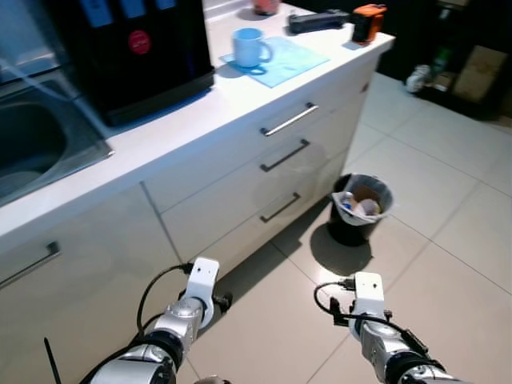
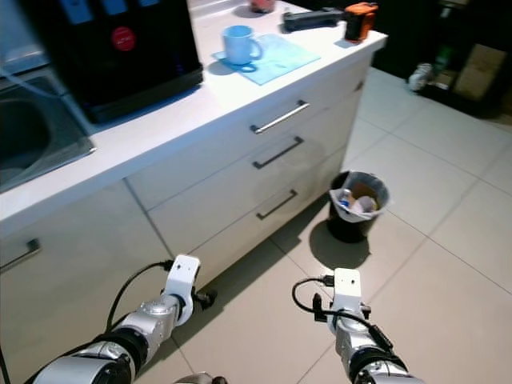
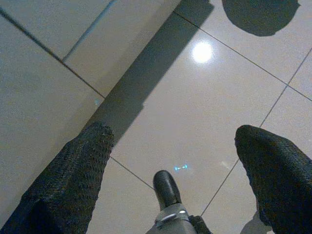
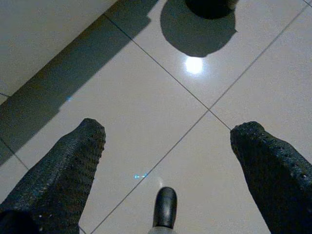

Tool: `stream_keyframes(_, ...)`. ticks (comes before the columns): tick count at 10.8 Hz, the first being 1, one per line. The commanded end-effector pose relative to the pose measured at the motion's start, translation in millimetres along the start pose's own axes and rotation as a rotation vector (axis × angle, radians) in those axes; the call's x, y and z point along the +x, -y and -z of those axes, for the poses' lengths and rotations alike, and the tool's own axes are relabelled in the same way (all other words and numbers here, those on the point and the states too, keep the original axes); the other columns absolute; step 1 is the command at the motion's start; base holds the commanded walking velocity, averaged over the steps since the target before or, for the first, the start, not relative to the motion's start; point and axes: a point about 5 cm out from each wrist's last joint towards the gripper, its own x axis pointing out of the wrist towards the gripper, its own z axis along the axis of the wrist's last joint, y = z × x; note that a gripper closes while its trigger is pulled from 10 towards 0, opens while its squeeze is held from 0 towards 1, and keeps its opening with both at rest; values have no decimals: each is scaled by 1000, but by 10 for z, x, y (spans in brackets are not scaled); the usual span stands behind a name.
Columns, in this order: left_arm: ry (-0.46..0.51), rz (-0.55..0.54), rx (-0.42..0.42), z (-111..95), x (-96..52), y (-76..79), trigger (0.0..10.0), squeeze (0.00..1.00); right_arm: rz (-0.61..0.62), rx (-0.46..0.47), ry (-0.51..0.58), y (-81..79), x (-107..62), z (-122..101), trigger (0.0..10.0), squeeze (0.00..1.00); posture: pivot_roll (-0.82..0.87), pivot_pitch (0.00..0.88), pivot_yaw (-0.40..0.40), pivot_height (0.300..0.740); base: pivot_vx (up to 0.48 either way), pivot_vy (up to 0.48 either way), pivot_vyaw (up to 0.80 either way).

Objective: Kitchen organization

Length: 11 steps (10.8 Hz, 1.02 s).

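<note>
Both arms are being held low over the tiled floor point(image 1: 448, 240) before the drawers point(image 1: 272, 160). The left gripper point(image 3: 178, 146) and right gripper point(image 4: 168, 141) are being kept spread apart, empty. A blue mug point(image 1: 250, 46) is being borne by a blue mat point(image 1: 286, 60) on the counter point(image 1: 208, 104); a lined bin point(image 1: 362, 208) is standing near the cabinets.

A light blue mug point(image 1: 250, 46) stands upright on a pale blue cloth point(image 1: 279, 60) spread flat on the white surface point(image 1: 184, 108), its handle turned toward the surface's far end. Beyond the cloth, near that end's corner, a black elongated tool point(image 1: 318, 21) lies flat, with an orange-topped black object point(image 1: 368, 22) upright just beside it
</note>
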Motion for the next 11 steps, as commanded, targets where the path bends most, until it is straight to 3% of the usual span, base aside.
stream_keyframes(1, -10, -16, 5, 17, -4, -31, 10000, 0, 3, -3, 8, -8, 0, -3, 10000, 0, 83, 0, 62, 740, 0, 0, 0)
stream_keyframes(2, -10, -25, -8, 20, -6, -48, 10000, 0, 23, -47, 18, 12, -1, -10, 10000, 0, 83, 0, 62, 740, 0, 0, 0)
stream_keyframes(3, 1, -21, -47, 30, -9, -59, 10000, 0, 13, -69, -58, 9, -4, 73, 10000, 0, 84, 0, 62, 740, 0, 0, 0)
stream_keyframes(4, -7, -26, -47, 50, -12, -72, 10000, 0, -11, -43, -37, -5, -5, 66, 10000, 0, 87, 0, 61, 740, 0, 0, 0)
stream_keyframes(6, -27, -31, -39, 109, -21, -99, 10000, 0, -51, -154, -65, -63, -16, 140, 10000, 0, 90, 0, 61, 740, 0, 0, 787)
stream_keyframes(11, -43, -9, -22, 141, -22, -76, 10000, 0, -73, -196, -76, -72, -20, 163, 10000, 0, 86, 0, 58, 740, 0, 0, 800)
